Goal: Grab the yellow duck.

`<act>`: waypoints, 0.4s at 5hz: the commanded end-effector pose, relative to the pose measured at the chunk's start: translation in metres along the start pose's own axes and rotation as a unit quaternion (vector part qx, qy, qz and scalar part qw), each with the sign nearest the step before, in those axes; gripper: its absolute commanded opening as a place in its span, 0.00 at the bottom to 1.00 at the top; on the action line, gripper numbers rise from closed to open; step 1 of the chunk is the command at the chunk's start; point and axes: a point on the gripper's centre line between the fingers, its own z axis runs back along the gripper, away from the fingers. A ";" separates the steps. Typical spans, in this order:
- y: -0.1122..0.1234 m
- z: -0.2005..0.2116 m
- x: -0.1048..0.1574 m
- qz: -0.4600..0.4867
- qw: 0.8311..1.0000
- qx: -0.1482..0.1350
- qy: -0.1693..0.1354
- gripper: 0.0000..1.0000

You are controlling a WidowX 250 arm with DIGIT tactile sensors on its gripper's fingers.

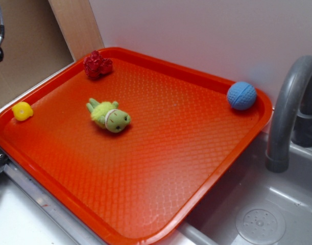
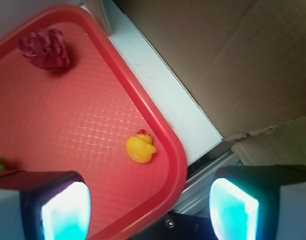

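Step in hand: approach, pre-grasp. Nothing held. Gripper (image 2: 150,212) has its fingers (image 2: 65,210) spread wide apart, with tray floor, rim, and the black bracket and metal rail outside the tray showing between them in the wrist view. In the exterior view the arm is barely in frame, at the far left edge, well clear of the toys.

Yellow duck (image 1: 22,111) sits on the orange tray (image 1: 161,204) floor in the left corner, just inside the rim, looks like touching or nearly touching it. It's well apart from the green plush (image 1: 110,116) mid-tray, the red toy (image 1: 97,65) at the far corner and the blue ball (image 1: 241,95) at the right corner.

Orientation from the wrist view: duck (image 2: 141,148) is upright, head with the orange-red spot turned toward the tray rim (image 2: 179,150). Body is nearly round, so the long axis is weak; best guess is it runs tail to head, roughly across the rim rather than along it.

Next move, my read: centre the open gap over the duck, then descend. The rim is the constraint: one finger has to land between duck and rim or clear it, so closing along the rim direction looks safer than across it.
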 end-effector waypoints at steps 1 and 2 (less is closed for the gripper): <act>-0.031 -0.070 0.019 -0.013 1.000 -0.007 0.019 1.00; -0.053 -0.110 0.022 -0.012 1.000 0.001 0.020 1.00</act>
